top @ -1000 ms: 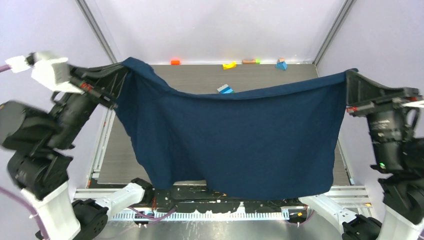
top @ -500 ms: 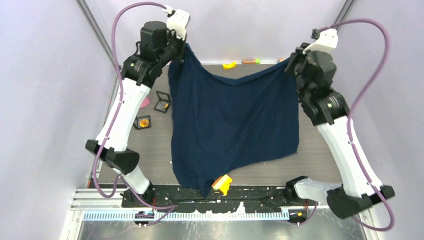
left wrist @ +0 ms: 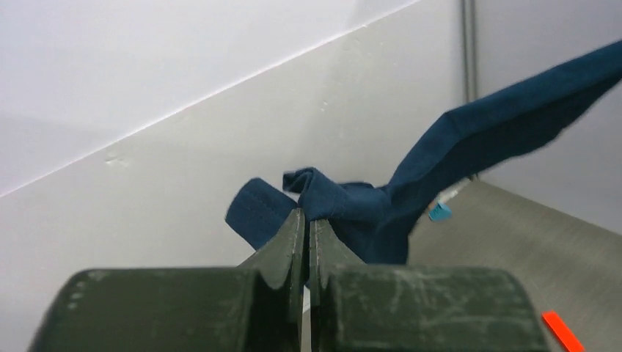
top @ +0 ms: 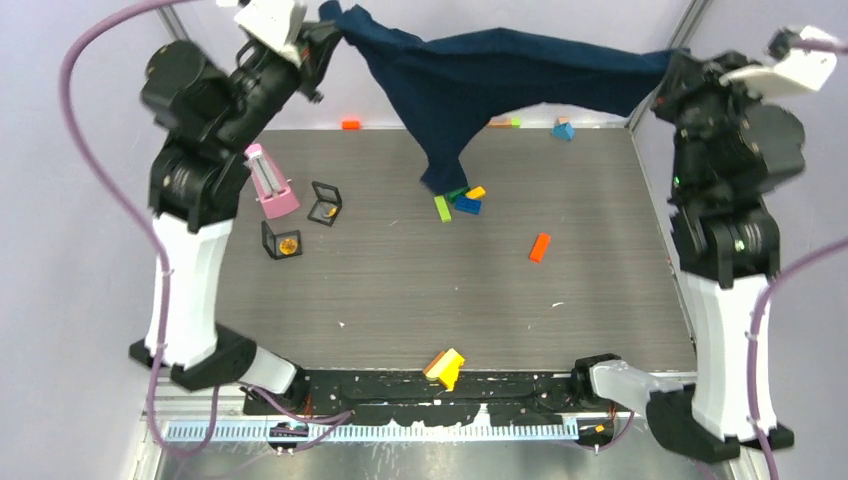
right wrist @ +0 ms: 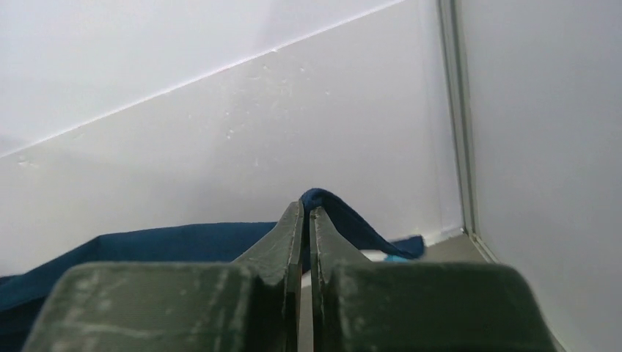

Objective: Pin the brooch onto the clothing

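Top external view: the shirt (top: 500, 70) is off the table (top: 420, 290), strung in the air between the two raised arms above the far edge. Its long axis runs left to right, and a loose fold sags toward the far middle of the surface. The left gripper (top: 325, 35) is pinched shut on one bunched end of the cloth, and the left wrist view shows the fingers (left wrist: 282, 246) pressed together with fabric caught at their tips. The right gripper (top: 672, 65) is likewise clamped on the other end, with a thin fold of navy showing between its closed jaws in the right wrist view.

The brooch (top: 288, 246) appears to sit inside a small clear box (top: 268, 232) near the left edge of the table, well apart from the shirt and far below both grippers. It lies on the left arm's side, so that arm looks the nearer one to fetch it. Before that, the shirt probably has to be laid flat on the surface.
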Available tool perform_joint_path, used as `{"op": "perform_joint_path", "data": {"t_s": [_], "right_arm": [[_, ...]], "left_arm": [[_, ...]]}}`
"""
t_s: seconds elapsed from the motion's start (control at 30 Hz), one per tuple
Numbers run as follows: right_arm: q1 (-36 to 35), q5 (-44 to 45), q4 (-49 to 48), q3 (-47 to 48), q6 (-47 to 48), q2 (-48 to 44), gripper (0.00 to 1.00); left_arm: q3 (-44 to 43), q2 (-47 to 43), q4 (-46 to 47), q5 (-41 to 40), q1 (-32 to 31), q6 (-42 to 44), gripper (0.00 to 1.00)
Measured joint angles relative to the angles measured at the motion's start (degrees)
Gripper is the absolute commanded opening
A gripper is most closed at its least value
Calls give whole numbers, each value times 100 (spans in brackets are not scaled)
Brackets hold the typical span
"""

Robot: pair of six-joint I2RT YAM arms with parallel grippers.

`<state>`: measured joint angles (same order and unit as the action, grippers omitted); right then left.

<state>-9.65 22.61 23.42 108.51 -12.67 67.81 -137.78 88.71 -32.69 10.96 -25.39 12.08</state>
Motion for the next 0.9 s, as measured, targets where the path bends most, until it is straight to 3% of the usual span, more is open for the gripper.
{"op": "perform_joint_path", "data": {"t_s": [0.13, 0.3, 0.33, 0.4, 0.43, 0.47, 0.5, 0.53, 0.6, 0.73, 0.9], "right_arm": [[2, 192, -105, -1443, -105, -1200, 1], [2, 337, 529, -3764, -1069, -2970, 1], [2, 326, 789, -4245, -1335, -3289, 3], [2, 227, 1287, -5045, -1821, -3834, 27], [2, 120, 1561, -5445, -2079, -4100, 47], [2, -20, 1838, -5796, -2321, -4345, 56], [2, -179, 2140, -6085, -2557, -4551, 72], [2, -339, 2398, -6288, -2730, -4732, 77], [2, -570, 2728, -6494, -3014, -4981, 83], [2, -730, 3067, -6553, -3279, -5274, 85], [2, -824, 3032, -6553, -3235, -5038, 84]], "left_arm": [[1674, -1403, 203, 361, 0, 59, 0], [4811, -3392, 170, 737, 0, -494, 2], [5462, -3790, 170, 876, 0, -763, 15], [6723, -4531, 205, 1228, 2, -1370, 51], [7379, -4911, 190, 1478, 2, -1727, 67], [8000, -5285, 162, 1764, 2, -2116, 79], [8511, -5600, 94, 2026, 2, -2468, 86], [8937, -5910, -44, 2297, 2, -2850, 92], [9453, -6474, -387, 2647, 0, -3464, 99], [9377, -7313, -1097, 2743, 2, -3864, 100], [8808, -6968, -1220, 2463, 0, -3882, 100]]}}
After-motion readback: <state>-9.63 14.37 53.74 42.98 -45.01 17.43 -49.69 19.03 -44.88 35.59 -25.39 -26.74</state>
